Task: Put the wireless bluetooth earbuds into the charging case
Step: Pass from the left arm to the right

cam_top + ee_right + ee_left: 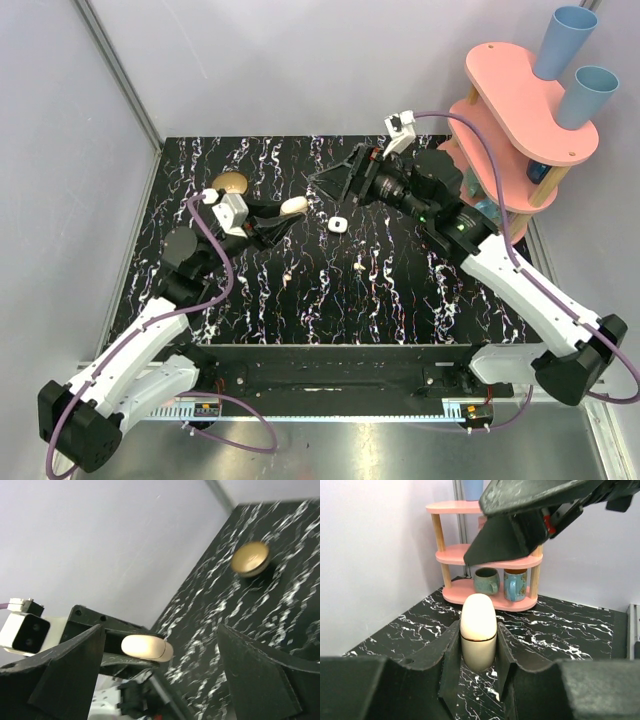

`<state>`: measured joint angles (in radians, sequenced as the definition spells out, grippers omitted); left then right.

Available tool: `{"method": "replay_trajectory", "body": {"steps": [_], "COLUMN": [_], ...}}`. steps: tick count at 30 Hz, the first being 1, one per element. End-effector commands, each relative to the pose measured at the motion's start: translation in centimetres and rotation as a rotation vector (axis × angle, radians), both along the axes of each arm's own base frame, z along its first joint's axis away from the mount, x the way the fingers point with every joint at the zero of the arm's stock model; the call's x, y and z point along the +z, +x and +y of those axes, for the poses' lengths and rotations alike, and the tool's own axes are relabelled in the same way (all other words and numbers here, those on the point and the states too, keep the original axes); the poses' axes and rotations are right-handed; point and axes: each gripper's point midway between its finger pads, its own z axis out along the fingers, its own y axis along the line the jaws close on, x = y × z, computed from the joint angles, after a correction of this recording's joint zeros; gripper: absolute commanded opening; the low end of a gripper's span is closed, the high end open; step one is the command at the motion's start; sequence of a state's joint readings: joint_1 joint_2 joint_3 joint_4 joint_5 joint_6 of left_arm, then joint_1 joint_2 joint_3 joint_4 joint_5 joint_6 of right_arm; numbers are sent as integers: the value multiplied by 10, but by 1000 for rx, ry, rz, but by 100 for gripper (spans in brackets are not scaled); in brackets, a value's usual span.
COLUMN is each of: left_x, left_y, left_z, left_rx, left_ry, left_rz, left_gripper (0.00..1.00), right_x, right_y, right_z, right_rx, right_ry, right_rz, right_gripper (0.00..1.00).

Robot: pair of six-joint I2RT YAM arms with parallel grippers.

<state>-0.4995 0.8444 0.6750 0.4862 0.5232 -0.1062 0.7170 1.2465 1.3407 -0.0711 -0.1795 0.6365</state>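
Note:
My left gripper (281,216) is shut on the charging case (293,205), a cream rounded case with its lid closed along a thin seam. In the left wrist view the case (478,622) stands upright between the fingers (449,652), above the table. My right gripper (335,178) is open and empty, just right of the case, with its jaws wide. In the right wrist view the case (146,646) shows between them, further off. A small cream earbud (358,266) lies on the black table. A second tiny pale bit (289,272) lies to its left. A small white squarish piece (337,224) lies between the arms.
A brass-coloured round bowl (230,184) sits at the back left, also in the right wrist view (251,558). A pink tiered rack (520,100) with blue cups (562,40) stands at the back right; mugs (486,580) sit on its lower shelf. Grey walls enclose the table.

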Motion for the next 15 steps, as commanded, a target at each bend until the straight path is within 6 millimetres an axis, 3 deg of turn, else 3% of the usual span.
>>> {"method": "replay_trajectory", "body": {"steps": [1, 3, 15], "left_x": [33, 34, 37], "left_y": [-13, -12, -6], "left_z": [7, 8, 9], "left_rx": [13, 25, 44], "left_ry": [-67, -68, -96], "left_rz": [-200, -210, -197], "left_gripper": [0, 0, 0], "right_x": [7, 11, -10], "right_y": [-29, -34, -46], "right_z": [22, 26, 51], "right_rx": [221, 279, 544], "right_ry": [132, 173, 294], "right_rz": [185, 198, 389], "right_gripper": [100, 100, 93]}}
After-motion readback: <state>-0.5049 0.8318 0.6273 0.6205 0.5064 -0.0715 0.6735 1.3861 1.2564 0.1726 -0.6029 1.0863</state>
